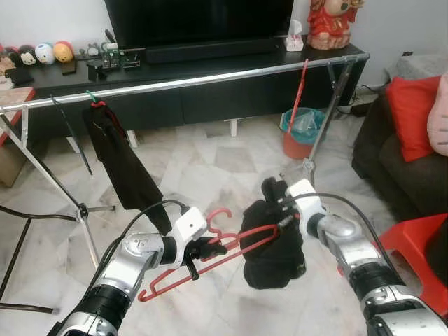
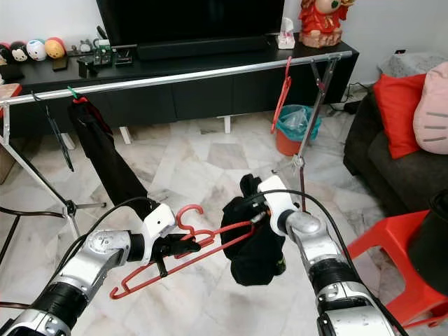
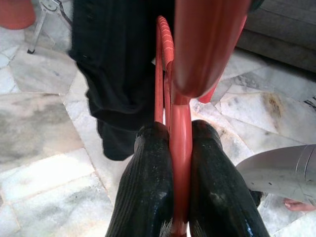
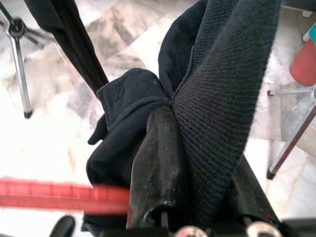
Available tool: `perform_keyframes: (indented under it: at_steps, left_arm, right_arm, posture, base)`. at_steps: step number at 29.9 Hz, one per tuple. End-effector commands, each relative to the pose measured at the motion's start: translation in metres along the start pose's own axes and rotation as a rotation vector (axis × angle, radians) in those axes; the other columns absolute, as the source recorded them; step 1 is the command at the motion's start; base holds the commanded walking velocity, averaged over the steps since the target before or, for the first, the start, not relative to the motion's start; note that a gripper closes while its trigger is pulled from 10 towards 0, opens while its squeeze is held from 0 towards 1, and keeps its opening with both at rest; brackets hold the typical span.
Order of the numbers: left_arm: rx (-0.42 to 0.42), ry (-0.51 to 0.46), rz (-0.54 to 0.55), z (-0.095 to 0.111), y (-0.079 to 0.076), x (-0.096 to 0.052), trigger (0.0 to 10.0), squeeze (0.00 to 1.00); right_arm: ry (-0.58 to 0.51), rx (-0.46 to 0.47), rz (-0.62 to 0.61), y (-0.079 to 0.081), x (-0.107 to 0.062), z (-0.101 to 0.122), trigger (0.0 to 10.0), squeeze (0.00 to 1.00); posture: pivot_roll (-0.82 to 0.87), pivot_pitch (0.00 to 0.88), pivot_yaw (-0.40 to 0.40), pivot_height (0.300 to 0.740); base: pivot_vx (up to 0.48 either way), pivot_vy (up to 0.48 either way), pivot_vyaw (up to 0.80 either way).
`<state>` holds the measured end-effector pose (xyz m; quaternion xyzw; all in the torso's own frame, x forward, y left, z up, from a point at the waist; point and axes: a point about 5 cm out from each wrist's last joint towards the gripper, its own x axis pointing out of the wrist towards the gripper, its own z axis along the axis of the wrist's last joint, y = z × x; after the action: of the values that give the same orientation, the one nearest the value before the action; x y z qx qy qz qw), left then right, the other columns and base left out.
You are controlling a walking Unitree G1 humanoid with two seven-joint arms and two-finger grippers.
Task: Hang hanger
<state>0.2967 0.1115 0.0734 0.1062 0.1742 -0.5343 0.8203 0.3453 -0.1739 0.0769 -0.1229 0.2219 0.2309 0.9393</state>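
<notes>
A: Left hand (image 1: 210,246) clamped on red hanger (image 1: 183,274) near hook, low before rail (image 1: 175,82). Right hand (image 1: 285,222) pinched black garment (image 1: 271,245) hanging behind hanger's end.

B: Judged stiff, light plastic; soft cloth likely to slide. Best gripped below hook.

Television (image 1: 199,19) on a black surface (image 1: 210,73) at 12 o'clock; red bin (image 1: 299,136) at 1 o'clock; dark sofa (image 1: 392,168) with red cushion (image 1: 413,115) at 3 o'clock.
</notes>
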Motion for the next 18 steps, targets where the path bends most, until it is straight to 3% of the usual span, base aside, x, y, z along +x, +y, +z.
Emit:
perform_keyframes:
  at_steps: [1, 9, 15, 18]
  left_arm:
    - [0.019, -0.016, -0.014, 0.005, -0.001, 0.002, 10.0, 0.0]
    - [0.012, -0.037, -0.088, 0.007, -0.009, 0.005, 10.0, 0.0]
    - [0.006, -0.03, -0.141, 0.006, -0.013, 0.001, 10.0, 0.0]
    - [0.04, 0.058, 0.03, -0.001, 0.007, -0.001, 10.0, 0.0]
  right_arm:
    - [-0.029, 0.021, -0.009, 0.002, -0.001, 0.008, 10.0, 0.0]
    - [-0.046, 0.062, 0.067, 0.027, -0.001, 0.011, 10.0, 0.0]
    - [-0.034, 0.035, 0.041, 0.025, -0.004, 0.011, 10.0, 0.0]
    - [-0.045, 0.047, 0.025, 0.026, -0.005, 0.025, 10.0, 0.0]
  posture:
    - [-0.02, 0.005, 0.004, 0.74]
    - [-0.03, 0.012, 0.005, 0.74]
    - [-0.03, 0.012, 0.005, 0.74]
    - [-0.02, 0.011, 0.004, 0.74]
  base:
    - [0.0, 0.0, 0.0]
    - [0.0, 0.0, 0.0]
    - [0.0, 0.0, 0.0]
    - [0.0, 0.0, 0.0]
